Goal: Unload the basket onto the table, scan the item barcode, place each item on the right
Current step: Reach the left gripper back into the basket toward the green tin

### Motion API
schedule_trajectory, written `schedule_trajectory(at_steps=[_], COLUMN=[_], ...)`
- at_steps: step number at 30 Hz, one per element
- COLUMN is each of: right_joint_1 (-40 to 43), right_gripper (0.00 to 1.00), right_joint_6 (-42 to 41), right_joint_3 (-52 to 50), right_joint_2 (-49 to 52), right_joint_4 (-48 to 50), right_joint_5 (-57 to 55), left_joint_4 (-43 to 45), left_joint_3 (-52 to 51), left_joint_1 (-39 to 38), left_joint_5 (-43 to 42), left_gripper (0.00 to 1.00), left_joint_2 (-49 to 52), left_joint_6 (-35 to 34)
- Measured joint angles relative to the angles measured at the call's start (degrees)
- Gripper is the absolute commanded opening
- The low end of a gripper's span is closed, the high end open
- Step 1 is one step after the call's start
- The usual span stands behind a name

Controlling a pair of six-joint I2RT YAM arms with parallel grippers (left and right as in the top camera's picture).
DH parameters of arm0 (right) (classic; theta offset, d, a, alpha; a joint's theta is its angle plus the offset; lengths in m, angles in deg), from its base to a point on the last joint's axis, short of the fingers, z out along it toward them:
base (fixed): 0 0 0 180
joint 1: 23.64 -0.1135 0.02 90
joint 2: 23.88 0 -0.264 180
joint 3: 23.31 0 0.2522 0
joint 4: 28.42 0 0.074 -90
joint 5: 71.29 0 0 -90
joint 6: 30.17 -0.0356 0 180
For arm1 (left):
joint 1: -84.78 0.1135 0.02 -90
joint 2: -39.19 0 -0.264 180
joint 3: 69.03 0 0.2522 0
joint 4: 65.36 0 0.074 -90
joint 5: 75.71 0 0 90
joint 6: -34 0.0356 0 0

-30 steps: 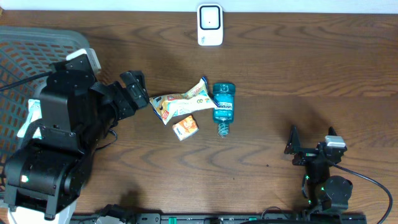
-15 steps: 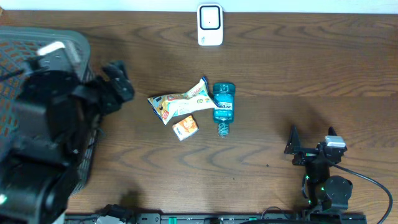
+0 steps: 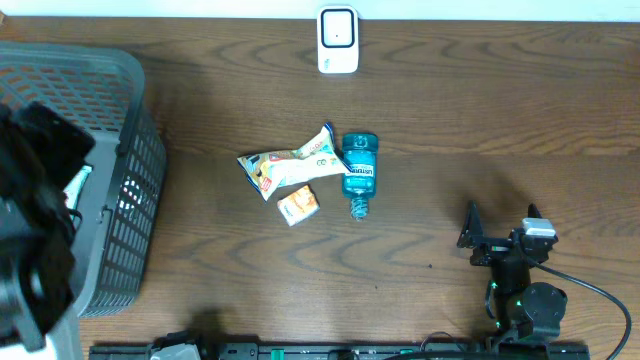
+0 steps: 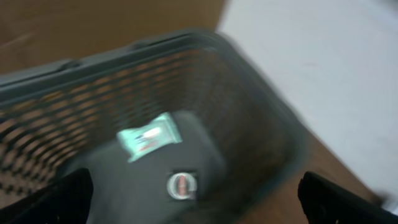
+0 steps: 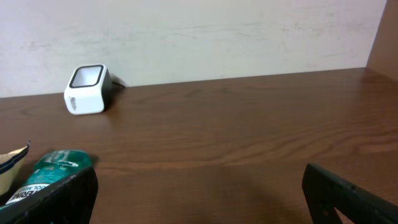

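Lying in basket (image 4: 155,45), left-wrist view: pale packet (image 4: 149,137)

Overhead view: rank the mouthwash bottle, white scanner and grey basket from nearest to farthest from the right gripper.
From the right gripper:
1. mouthwash bottle, at the table's middle.
2. white scanner, at the far edge.
3. grey basket, at the far left.

The table (image 3: 520,110) is dark wood, grain showing, faintly satin. The basket (image 3: 135,200) is grey matt plastic mesh; the scanner (image 3: 338,40) smooth white plastic (slightly glossy); the bottle (image 3: 360,170) translucent teal plastic; the snack packet (image 3: 290,165) crinkled shiny film.
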Motion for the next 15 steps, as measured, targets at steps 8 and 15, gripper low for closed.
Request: schedule_trajectory(at_steps=[8,15], right_joint_1=[0.0,0.0], right_gripper=[0.99,0.99], right_joint_6=[0.0,0.0], right_joint_3=[0.0,0.0], right_joint_2=[0.0,0.0], right_joint_4=[0.0,0.0], right_joint_5=[0.0,0.0], left_joint_4=[-5.6,-7.1], left_joint_3=[0.0,-0.2], left_joint_1=[11.7,17.2], left_joint_5=[-3.1,-12.5], left_gripper=[0.98,0.98], left_joint_2=[11.3,22.8], left_joint_6=[-4.8,-6.0])
